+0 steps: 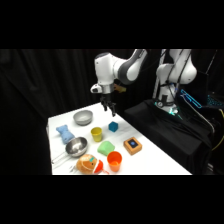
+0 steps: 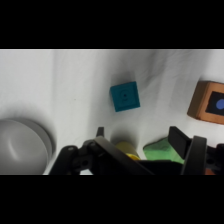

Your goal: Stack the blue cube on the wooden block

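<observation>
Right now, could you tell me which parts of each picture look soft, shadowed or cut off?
Side view: black backdrop, lit white table, hand above the blue cube. Wrist view: cube fairly clear, linkage dark and soft, wooden block cut off by the right edge.

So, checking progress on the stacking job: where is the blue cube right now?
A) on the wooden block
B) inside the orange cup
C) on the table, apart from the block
C: the blue cube sits on the white table, clear of the wooden block.
</observation>
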Motion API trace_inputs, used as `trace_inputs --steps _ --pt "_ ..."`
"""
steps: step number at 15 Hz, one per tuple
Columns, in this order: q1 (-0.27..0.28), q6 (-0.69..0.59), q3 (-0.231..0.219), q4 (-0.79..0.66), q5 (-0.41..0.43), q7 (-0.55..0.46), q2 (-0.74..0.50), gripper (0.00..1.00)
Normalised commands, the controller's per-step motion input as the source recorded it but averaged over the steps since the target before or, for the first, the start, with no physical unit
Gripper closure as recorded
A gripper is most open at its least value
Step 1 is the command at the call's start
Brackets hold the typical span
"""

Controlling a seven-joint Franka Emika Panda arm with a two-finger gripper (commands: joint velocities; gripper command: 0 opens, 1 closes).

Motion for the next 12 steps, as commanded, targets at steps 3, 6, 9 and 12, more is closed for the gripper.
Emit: trace_inputs --steps 3,6,9,12 --pt "-0.071 0.3 -0.015 -0.31 0.267 -0.44 -0.16 0.0" --pt "-0.064 0.35 -0.005 -0.28 0.241 -0.42 -0.11 0.0" --pt "-0.057 0.4 0.011 -0.24 0.214 -0.37 -0.03 0.0" --pt "-0.045 0.48 0.042 -0.2 0.167 -0.27 0.05 0.0"
